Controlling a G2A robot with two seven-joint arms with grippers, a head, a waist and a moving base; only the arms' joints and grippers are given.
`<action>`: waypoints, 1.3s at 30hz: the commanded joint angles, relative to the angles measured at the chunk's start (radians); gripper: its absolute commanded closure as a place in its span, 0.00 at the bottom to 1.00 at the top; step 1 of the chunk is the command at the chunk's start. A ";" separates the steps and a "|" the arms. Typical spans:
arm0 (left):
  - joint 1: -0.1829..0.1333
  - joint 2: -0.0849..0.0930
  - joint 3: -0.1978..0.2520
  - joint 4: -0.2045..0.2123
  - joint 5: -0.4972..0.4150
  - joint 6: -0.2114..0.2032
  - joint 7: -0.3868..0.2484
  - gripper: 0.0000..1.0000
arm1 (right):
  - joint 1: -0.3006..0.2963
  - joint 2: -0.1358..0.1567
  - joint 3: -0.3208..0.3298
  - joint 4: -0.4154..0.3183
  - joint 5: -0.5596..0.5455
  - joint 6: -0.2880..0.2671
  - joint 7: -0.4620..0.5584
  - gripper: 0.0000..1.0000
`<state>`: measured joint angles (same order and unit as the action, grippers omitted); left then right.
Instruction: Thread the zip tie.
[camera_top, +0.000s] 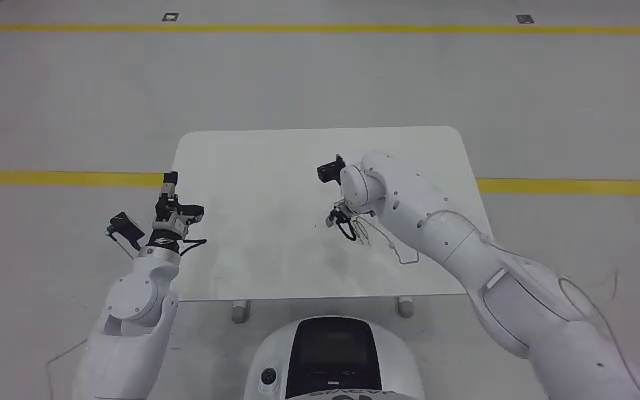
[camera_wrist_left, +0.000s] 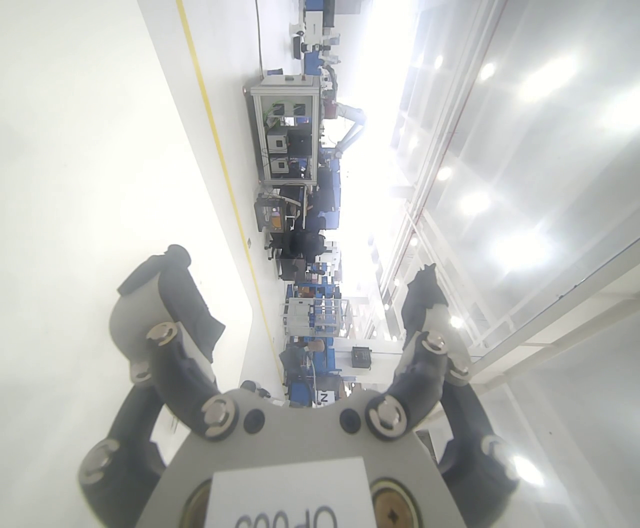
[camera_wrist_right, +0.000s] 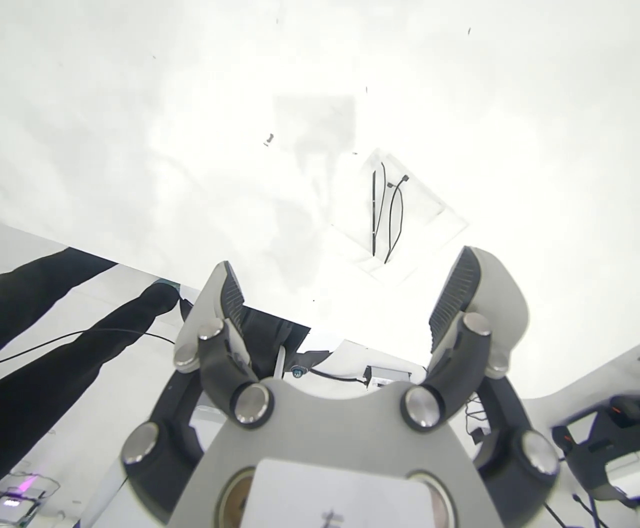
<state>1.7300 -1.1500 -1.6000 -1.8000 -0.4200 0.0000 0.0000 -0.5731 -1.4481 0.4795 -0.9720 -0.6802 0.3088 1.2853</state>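
White table (camera_top: 260, 215) carries zip ties (camera_wrist_right: 374, 215), on grey yellow-striped floor (camera_top: 100, 100).

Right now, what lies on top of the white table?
Some black zip ties lie on a clear plastic sheet on the table. From above, the right arm hides the whole sheet; whether the ties are sealed inside it is unclear.

zip ties (camera_wrist_right: 374, 210): strands overlap inside clear bag (camera_wrist_right: 440, 210), count unclear, heads too small to tell if threaded. Top view: right arm (camera_top: 430, 225) covers the whole bag.
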 joint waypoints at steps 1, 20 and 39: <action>0.000 0.000 0.000 0.000 0.000 0.000 0.000 0.00 | 0.003 -0.011 -0.004 0.024 0.011 0.001 -0.001 0.00; 0.000 0.000 0.000 0.000 0.000 0.000 0.000 0.00 | -0.024 -0.026 0.000 0.051 -0.002 -0.003 -0.048 0.00; 0.000 0.000 0.000 0.000 0.000 0.000 0.000 0.00 | -0.032 -0.025 0.009 0.040 -0.019 -0.008 -0.080 0.00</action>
<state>1.7300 -1.1500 -1.6000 -1.8000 -0.4200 0.0000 0.0000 -0.6063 -1.4734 0.4855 -0.9287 -0.6968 0.3015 1.2157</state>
